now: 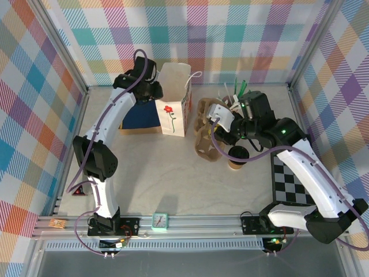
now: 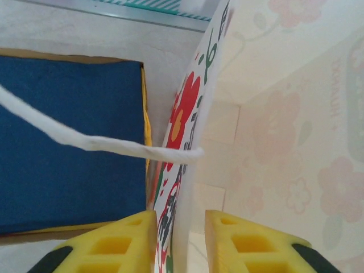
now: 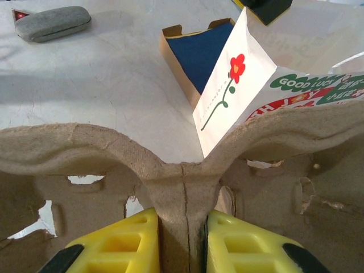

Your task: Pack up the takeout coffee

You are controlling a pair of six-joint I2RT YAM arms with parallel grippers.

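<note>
Coffee (image 1: 236,157) partly behind right arm (image 1: 301,157)

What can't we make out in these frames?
Takeout coffee: top view, small, cup mostly under its lid.
Paper bag bottom: left wrist, blurred, partly behind the left pincer.
Grip on bag wall: left wrist, contact unclear.
Cup carrier wells: right wrist, cut off by frame edges.

Rough pulp carrier (image 3: 85,148), paper bag (image 3: 233,96), plastic-lidded takeout coffee (image 1: 236,153)

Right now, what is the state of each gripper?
Left gripper: closing on the paper bag wall.
Right gripper: closed on the pulp cup carrier, at its middle ridge.
</note>
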